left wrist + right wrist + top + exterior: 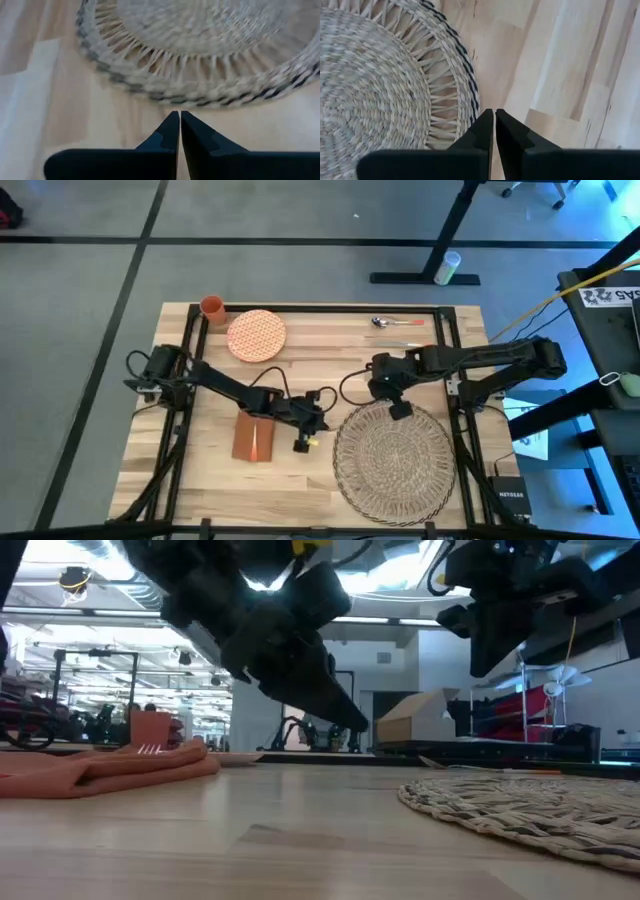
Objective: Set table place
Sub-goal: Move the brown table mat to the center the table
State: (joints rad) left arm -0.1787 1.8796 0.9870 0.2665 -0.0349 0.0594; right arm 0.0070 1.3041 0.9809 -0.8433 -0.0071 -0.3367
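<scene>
The straw place mat [393, 463] lies flat on the table [320, 370], toward its front right corner, and nothing sits on it so far. To my eye the setting has barely begun: the mat is down, but the orange-patterned plate [256, 335] sits well apart at the back left, the orange cup [212, 306] just beside it, and the spoon [385, 322] and what may be more cutlery lie along the far edge. The rust-orange napkin [255, 436] rests left of the mat, with something pale lying on it, perhaps a fork.

The right claw [399, 410] hovers over the mat's far rim, its fingers pressed together and holding nothing. The left claw [302, 444] hangs between the napkin and the mat, likewise closed and empty, pointing at the mat's lacy edge.

The plate, cup and cutlery are left to be brought over, I'd say. The left arm stretches across the table's middle, which could crowd a reach for the plate
</scene>
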